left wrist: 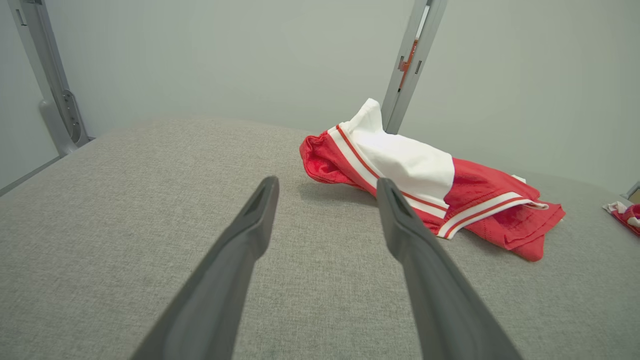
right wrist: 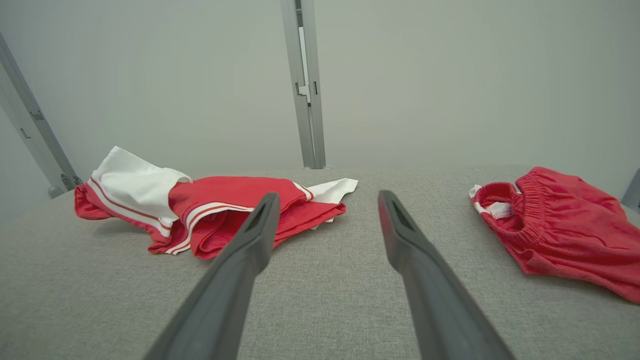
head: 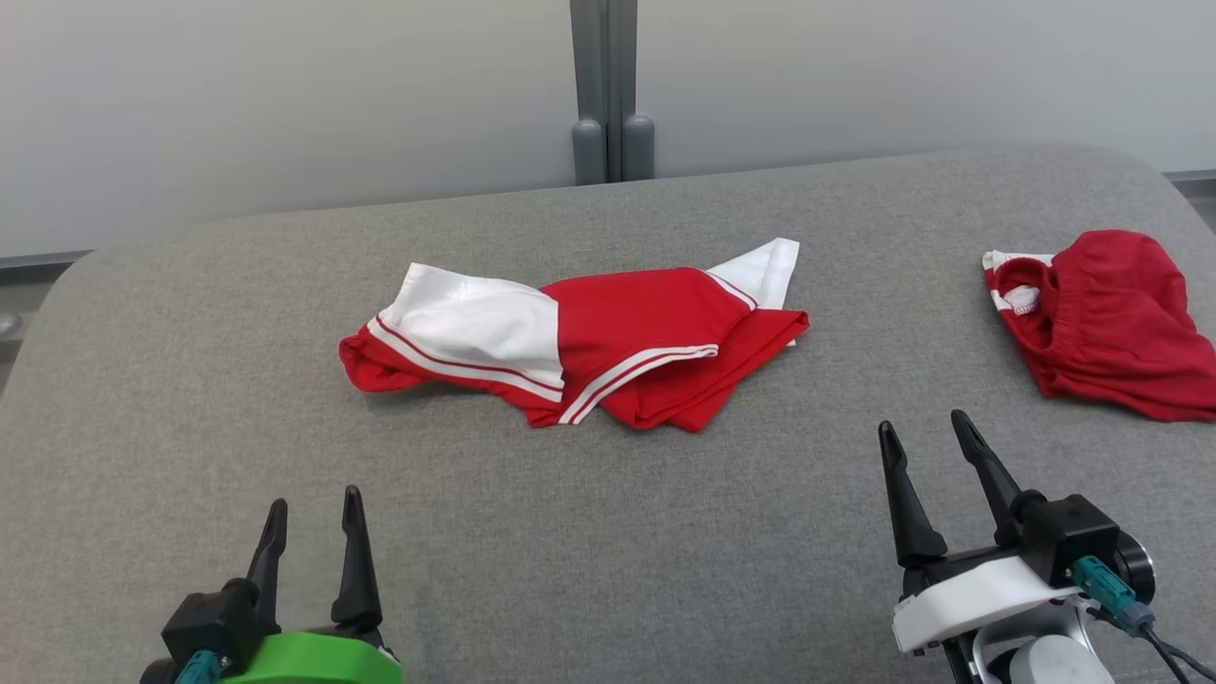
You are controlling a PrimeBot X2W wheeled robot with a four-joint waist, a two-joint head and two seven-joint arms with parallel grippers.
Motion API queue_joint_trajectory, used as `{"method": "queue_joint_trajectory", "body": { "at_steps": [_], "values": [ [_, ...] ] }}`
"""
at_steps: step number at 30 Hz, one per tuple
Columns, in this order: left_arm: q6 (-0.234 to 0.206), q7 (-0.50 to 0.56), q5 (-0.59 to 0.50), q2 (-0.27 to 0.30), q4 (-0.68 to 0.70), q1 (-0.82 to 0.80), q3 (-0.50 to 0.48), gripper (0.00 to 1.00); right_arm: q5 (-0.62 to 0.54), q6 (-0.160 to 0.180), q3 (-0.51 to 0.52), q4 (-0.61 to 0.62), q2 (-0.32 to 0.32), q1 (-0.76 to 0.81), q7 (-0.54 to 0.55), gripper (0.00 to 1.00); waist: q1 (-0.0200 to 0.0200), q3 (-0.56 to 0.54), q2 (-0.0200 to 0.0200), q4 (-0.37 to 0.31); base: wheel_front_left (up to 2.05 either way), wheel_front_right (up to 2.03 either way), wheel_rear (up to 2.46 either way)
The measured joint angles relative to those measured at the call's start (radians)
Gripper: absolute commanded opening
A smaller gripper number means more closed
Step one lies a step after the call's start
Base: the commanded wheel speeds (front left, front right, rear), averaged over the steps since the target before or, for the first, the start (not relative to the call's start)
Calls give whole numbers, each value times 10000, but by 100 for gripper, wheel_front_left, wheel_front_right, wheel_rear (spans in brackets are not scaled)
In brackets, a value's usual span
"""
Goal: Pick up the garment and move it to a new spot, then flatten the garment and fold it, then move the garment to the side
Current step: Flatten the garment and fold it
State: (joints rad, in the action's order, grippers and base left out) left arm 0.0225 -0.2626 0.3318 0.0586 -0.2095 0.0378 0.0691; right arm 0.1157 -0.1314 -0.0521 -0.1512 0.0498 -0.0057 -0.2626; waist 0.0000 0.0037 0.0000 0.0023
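while left gripper [head: 315,497] and right gripper [head: 921,422] spread empty fingers [head: 354,556] wide, the garment [head: 627,323] lies crumpled at the bench [head: 608,551] centre.

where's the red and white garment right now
Head view: the red and white garment lies crumpled at the middle of the grey cushion, below the grey post, with the mostly red garment apart on its right.

Red-and-white garment [head: 589,332] is bunched and its layers overlap, so the full shape and underside are hidden. Second red garment [head: 1111,323] is cut by the right edge in head view. Left gripper [head: 315,498] base is cut by the bottom edge, right gripper [head: 921,422] wrist too. Grey surface [head: 608,532] runs off frame on 3 sides.
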Motion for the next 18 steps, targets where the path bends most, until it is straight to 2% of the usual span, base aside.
{"method": "queue_joint_trajectory", "body": {
  "at_steps": [7,13,18],
  "values": [
    [226,98,-430,59,-84,-813,566,100,-40,2,46,159,0,-348,0,100,0,464,0,-107,0,0,0],
    [662,807,-1289,56,-577,-2424,2109,100,-54,0,25,284,0,-687,0,100,0,1078,0,-419,0,0,0],
    [832,1241,-1718,-8,-1452,-3923,3156,100,-36,0,0,332,2,-975,-2,100,0,1585,0,-847,0,0,0]
  ]
}}
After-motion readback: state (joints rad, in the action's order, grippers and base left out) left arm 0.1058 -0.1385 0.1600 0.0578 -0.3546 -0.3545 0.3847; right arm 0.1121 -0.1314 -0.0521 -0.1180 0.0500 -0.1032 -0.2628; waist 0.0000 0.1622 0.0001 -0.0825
